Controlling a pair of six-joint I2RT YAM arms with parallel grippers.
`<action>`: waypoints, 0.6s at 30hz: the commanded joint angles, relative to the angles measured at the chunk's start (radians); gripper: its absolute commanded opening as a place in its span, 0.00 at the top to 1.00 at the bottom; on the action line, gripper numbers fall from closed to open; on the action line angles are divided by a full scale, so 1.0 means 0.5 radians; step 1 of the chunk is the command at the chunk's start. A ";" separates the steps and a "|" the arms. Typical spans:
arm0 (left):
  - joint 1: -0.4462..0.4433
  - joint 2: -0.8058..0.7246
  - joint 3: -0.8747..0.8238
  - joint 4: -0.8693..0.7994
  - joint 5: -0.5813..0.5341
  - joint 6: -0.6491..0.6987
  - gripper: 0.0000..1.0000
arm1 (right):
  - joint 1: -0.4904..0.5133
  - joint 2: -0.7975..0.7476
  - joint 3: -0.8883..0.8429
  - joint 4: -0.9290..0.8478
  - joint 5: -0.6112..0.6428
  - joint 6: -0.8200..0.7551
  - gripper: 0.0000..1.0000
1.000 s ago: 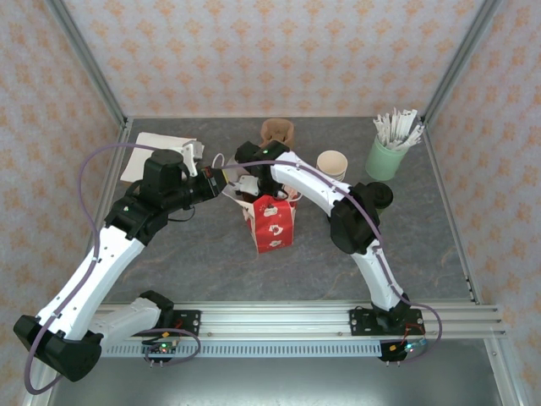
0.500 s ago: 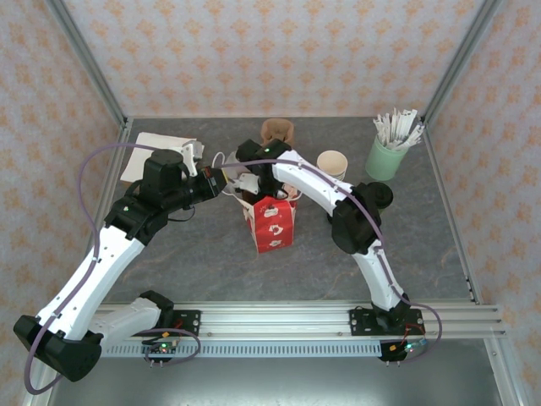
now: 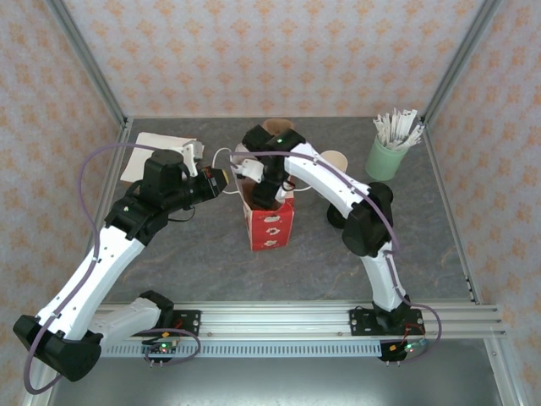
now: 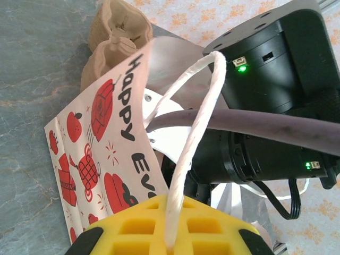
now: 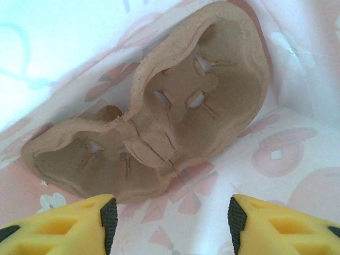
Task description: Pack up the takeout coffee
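Note:
A red printed gift bag (image 3: 269, 230) stands mid-table with its mouth up. My left gripper (image 3: 221, 180) is shut on its white rope handle (image 4: 196, 122) and holds the left wall (image 4: 101, 138) up. My right gripper (image 5: 170, 218) is down inside the bag, open, nothing between its fingers. Just beyond its fingertips a brown pulp cup carrier (image 5: 175, 111) lies on the bag's floor. One takeout coffee cup (image 3: 336, 159), lidless with its cream inside showing, stands right of the bag, partly behind the right forearm.
A second brown pulp carrier (image 3: 279, 128) sits behind the bag. The pale mint cup of white sticks (image 3: 390, 150) stands at the back right, and a white napkin (image 3: 156, 148) lies at the back left. The right arm's black wrist (image 4: 265, 106) crowds the bag mouth.
The bag still stands upright. My right wrist has risen in its mouth. The left gripper keeps hold of the handle.

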 commanded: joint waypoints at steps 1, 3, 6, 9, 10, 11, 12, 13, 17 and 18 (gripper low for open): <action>-0.012 -0.006 -0.016 -0.027 -0.044 0.032 0.97 | -0.010 -0.129 0.072 0.038 -0.044 0.038 0.38; -0.011 -0.003 -0.017 -0.033 -0.047 0.035 0.96 | -0.013 -0.143 0.087 0.035 -0.047 0.041 0.36; -0.013 -0.005 -0.018 -0.045 -0.056 0.039 0.97 | -0.015 -0.166 0.104 0.032 -0.053 0.042 0.34; -0.011 -0.003 -0.019 -0.063 -0.075 0.045 0.97 | -0.019 -0.205 0.105 0.035 -0.050 0.046 0.30; -0.010 -0.003 -0.021 -0.068 -0.082 0.047 0.97 | -0.022 -0.221 0.105 0.036 -0.056 0.045 0.29; -0.014 -0.005 -0.020 -0.074 -0.085 0.051 0.97 | -0.025 -0.237 0.103 0.039 -0.058 0.050 0.29; -0.011 -0.006 -0.019 -0.076 -0.090 0.051 0.96 | -0.027 -0.253 0.100 0.048 -0.061 0.062 0.28; -0.012 -0.009 -0.020 -0.076 -0.090 0.051 0.97 | -0.033 -0.272 0.100 0.052 -0.067 0.064 0.28; -0.013 -0.010 -0.018 -0.069 -0.084 0.051 0.96 | -0.048 -0.344 0.082 0.088 -0.106 0.112 0.26; -0.014 -0.008 -0.014 -0.064 -0.078 0.051 0.97 | -0.052 -0.363 0.070 0.102 -0.127 0.123 0.26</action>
